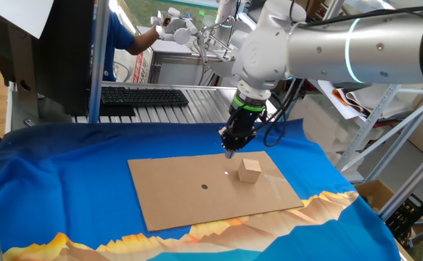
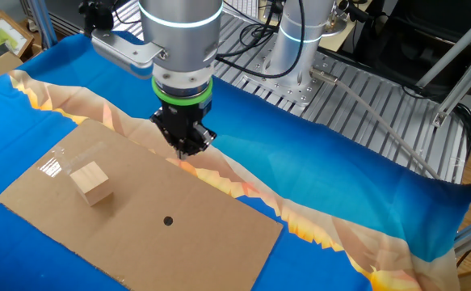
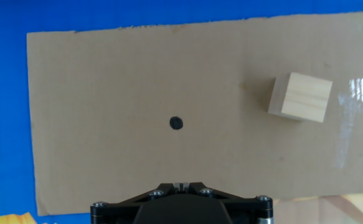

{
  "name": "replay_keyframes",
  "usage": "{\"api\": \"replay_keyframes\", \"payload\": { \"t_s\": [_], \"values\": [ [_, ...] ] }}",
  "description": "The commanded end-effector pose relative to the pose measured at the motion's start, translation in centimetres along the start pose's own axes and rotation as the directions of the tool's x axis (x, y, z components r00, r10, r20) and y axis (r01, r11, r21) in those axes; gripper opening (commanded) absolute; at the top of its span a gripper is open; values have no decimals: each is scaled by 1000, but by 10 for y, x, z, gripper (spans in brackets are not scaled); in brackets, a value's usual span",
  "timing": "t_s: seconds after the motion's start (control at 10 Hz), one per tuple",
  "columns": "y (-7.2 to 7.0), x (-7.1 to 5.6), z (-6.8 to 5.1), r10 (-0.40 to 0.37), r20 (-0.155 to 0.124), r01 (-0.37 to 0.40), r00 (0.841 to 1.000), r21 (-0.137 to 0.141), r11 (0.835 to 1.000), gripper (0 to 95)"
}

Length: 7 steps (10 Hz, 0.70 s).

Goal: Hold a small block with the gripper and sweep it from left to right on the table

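The jaws are fully closed with nothing between them, and the gripper (image 1: 231,148) points straight down over the far edge of the cardboard sheet (image 1: 182,192), its black body just showing at the bottom of the hand view. The small block (image 3: 300,96) is not held: it sits free on the sheet, apart from the gripper, at about two o'clock from the tip in the hand view, with a glossy strip of tape (image 3: 355,118) at three o'clock of it. A small dark dot (image 3: 177,123) lies at twelve o'clock from the tip, near the middle of the sheet. Beyond the sheet the surface (image 1: 66,188) is blue cloth with an orange mountain print. The block looks like a pale wooden cube with visible grain: probably light, stiff and not fragile, with smooth flat faces that may slip under a weak pinch. The sensible hold is across two opposite upright faces, near mid-height, jaws square to them. It sits slightly turned, so the wrist may need a matching twist, and the jaws must first open wider than the block.
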<state>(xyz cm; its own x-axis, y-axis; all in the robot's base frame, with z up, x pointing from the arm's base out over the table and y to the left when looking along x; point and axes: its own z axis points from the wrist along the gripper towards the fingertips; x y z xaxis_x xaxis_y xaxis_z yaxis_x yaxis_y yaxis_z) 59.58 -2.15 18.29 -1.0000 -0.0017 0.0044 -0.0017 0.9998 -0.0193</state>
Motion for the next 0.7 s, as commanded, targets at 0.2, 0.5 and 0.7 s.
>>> {"api": "replay_keyframes", "payload": {
  "t_s": [0.2,0.5,0.7],
  "values": [
    [2,1,1,13,6,-13,1000,20,1000,0],
    [2,1,0,19,15,-20,1000,11,1000,0],
    [-7,-10,-8,15,25,-15,1000,0,1000,0]
  ]
}}
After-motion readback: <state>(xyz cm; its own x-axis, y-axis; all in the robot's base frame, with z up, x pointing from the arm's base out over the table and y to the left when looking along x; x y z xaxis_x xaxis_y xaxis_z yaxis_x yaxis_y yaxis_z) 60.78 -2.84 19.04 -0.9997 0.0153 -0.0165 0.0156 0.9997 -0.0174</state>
